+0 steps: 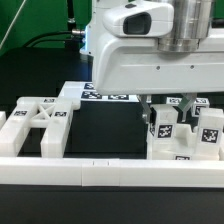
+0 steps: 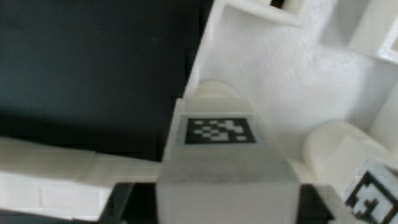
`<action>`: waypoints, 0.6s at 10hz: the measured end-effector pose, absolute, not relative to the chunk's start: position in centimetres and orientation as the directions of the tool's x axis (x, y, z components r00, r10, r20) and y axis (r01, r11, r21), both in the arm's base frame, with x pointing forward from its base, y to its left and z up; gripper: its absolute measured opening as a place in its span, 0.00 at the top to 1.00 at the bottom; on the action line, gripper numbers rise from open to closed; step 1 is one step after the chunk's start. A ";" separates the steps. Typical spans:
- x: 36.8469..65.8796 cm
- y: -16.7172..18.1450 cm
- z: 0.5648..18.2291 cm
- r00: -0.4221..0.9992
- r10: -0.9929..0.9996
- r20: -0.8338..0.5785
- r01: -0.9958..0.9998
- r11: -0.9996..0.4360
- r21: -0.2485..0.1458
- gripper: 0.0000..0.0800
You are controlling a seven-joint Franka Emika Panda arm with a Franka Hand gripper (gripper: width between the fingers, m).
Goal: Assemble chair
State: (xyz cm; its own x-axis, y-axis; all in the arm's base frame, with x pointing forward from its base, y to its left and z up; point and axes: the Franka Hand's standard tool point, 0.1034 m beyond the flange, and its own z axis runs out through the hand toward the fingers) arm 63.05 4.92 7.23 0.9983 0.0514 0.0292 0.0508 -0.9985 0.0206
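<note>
My gripper (image 1: 168, 112) hangs under the white arm body over a cluster of white chair pieces (image 1: 185, 140) with square tags at the exterior view's right. In the wrist view the gripper (image 2: 228, 206) has its dark fingers (image 2: 135, 206) on both sides of a long white chair piece (image 2: 221, 150) that carries a tag. The jaws sit tight against it. A rounded tagged white piece (image 2: 342, 152) lies right beside it. A white frame-shaped chair piece (image 1: 40, 125) with tags lies at the exterior view's left, apart from the gripper.
The marker board (image 1: 108, 97) lies flat behind the black table surface (image 1: 105, 130). A long white border rail (image 1: 110, 175) runs along the front, and another stands at the left (image 1: 68, 92). The arm's body hides part of the marker board.
</note>
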 end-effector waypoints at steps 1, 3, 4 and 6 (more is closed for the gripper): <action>63.1 4.9 7.2 0.998 -0.058 0.032 -0.058 -0.998 0.018 0.64; 63.2 4.7 7.3 0.974 -0.224 0.038 -0.225 -0.974 0.013 0.64; 63.2 4.5 7.4 0.953 -0.299 0.041 -0.300 -0.954 0.013 0.64; 63.1 4.2 7.4 0.912 -0.409 0.041 -0.409 -0.912 0.019 0.64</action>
